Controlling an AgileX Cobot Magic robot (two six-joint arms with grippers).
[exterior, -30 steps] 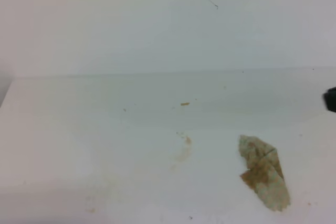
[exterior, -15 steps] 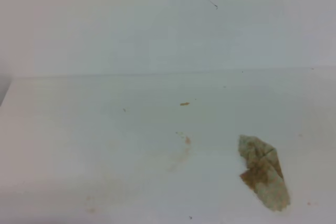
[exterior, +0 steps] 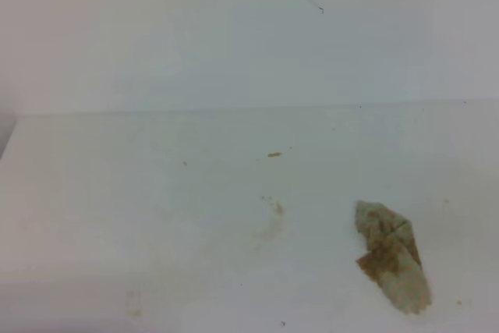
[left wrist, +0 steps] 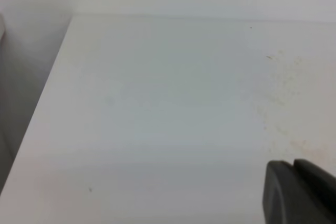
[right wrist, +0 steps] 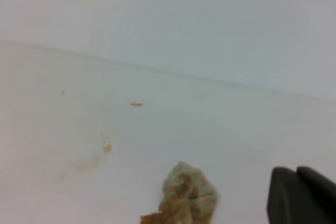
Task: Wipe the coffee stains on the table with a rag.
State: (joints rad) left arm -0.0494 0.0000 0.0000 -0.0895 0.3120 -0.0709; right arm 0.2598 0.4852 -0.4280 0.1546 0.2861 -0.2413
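From the high view, the crumpled grey-white rag with brown blotches [exterior: 392, 256] lay loose on the broad white table [exterior: 117, 193], right of the faint tan coffee stains [exterior: 274, 220]; no arm showed. Left wrist view: the left gripper [left wrist: 299, 192] was a dark corner, its state unclear. Right wrist view: the right gripper [right wrist: 300, 195] was closed and empty beside the rag. Best approach: open wide, pinch the rag's crest, then sweep left.

Even, diffuse light washes all three views to a pale, low-contrast white. Everything is soft and slightly blurred, and shadows on the worktop [exterior: 117, 193] are barely perceptible.
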